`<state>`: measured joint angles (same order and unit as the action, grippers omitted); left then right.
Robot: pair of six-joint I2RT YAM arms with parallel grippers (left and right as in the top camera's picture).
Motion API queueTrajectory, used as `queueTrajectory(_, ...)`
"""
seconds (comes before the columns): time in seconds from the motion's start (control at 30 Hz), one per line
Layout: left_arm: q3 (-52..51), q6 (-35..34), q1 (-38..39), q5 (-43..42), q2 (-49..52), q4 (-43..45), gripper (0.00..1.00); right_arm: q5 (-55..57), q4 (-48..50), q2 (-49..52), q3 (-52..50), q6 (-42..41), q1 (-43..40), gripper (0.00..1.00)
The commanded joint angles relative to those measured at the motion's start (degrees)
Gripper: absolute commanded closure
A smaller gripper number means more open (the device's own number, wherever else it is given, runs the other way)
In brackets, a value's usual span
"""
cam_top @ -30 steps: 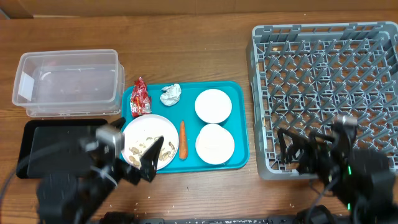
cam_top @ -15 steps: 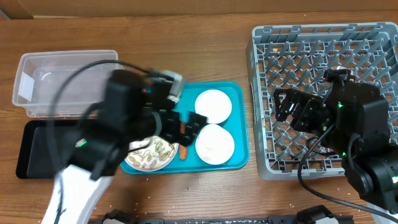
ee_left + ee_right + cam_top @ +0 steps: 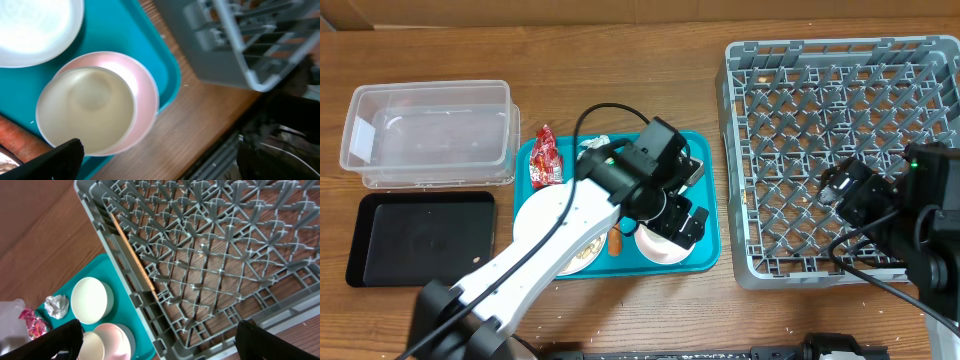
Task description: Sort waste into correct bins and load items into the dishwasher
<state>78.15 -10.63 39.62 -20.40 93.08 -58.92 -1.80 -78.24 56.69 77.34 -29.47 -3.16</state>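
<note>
L gripper [image 3: 157,150] is wide open w/ nothing in it; I see both fingers at the bottom corners of the L wrist view. It hangs over the near bowl [image 3: 145,95] at the R end of the teal tray [image 3: 708,250], not touching it. That bowl looks pinkish here, and the cup [image 3: 85,107] appears to sit inside it, off-centre. The far bowl [image 3: 91,300] sits just beside it on the tray. The carrot [image 3: 616,242] lies btwn the near bowl and the plate [image 3: 532,215], mostly under my L arm. Peanut-like scraps [image 3: 585,250] are on the plate. The red wrapper [image 3: 546,160] and paper ball [image 3: 56,306] are at the tray's far L end. The clear tub [image 3: 428,135] and black tray [image 3: 420,238] are L of it. R gripper [image 3: 157,330] is spread wide, empty, above the dish rack [image 3: 840,140].
</note>
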Motion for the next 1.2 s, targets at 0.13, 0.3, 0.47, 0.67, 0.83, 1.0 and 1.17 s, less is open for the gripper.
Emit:
queueTrajectory(0.13,0.98,-1.88,3.76,8.96,7.32,1.09,0.0,-4.94,-0.87,-0.2,1.51,4.48,-2.34,0.0)
queueTrajectory(0.3,0.98,-1.18,5.42,10.29,10.45,3.54,0.0,-4.94,-0.83,-0.2,1.51,4.46,-2.34,0.0)
queueTrajectory(0.47,0.98,-1.22,5.38,10.36,11.93,3.96,0.84,-4.7,-1.46,-0.2,1.51,4.44,-2.34,0.0)
queueTrajectory(0.67,0.98,-2.1,5.42,10.84,12.15,6.86,0.96,-4.72,-1.88,-0.2,1.51,4.46,-2.34,0.0)
queueTrajectory(0.83,0.7,-2.27,5.49,13.55,12.26,6.73,0.96,-4.7,-2.84,-0.2,1.51,4.46,-2.34,0.0)
queueTrajectory(1.0,0.76,-4.04,5.46,11.5,12.02,6.27,0.96,-4.7,-3.45,-0.2,1.51,4.59,-2.34,0.0)
queueTrajectory(1.17,7.48,-6.78,4.2,8.44,9.11,0.24,0.96,-4.74,-4.37,-0.2,1.51,7.48,-2.34,0.0)
